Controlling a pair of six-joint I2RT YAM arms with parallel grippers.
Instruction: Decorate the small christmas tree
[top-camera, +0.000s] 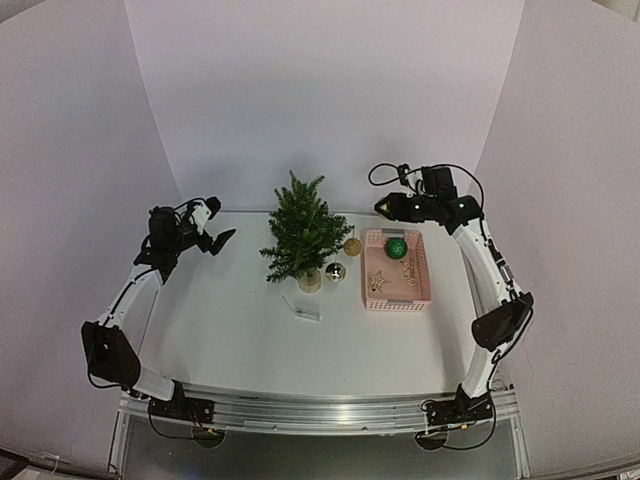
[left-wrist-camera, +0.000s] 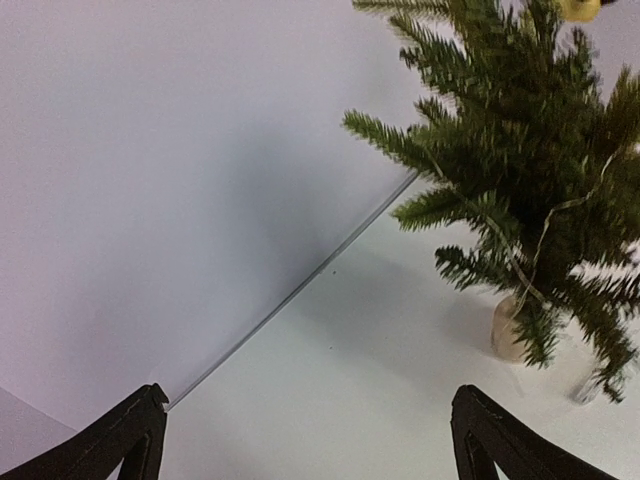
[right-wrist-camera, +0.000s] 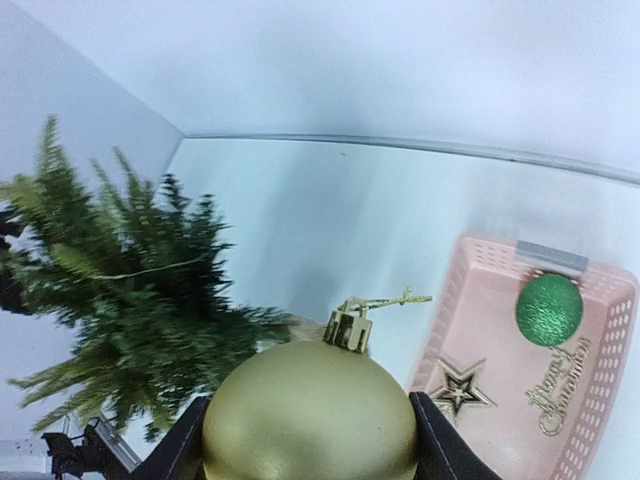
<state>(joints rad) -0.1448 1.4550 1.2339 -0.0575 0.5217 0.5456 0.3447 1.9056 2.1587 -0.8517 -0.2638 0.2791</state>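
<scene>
Near pink basket (top-camera: 396, 303) and small christmas tree (top-camera: 303, 237), right pincer (top-camera: 384, 207) grips gold bauble (right-wrist-camera: 310, 415); left pincer (left-wrist-camera: 308, 425) gapes.

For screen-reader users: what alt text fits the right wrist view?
The right gripper holds a gold bauble close to the camera. Behind: the small christmas tree at left, a pink basket with a green ball at right.

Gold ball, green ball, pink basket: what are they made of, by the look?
Gold ball: likely plastic with a smooth satin metallic coat; soft, even sheen, gold cap and cord on top.
Green ball: probably glitter-coated plastic or foam; grainy, sparkly surface.
Pink basket: moulded plastic, matte; perforated slotted walls.
</scene>
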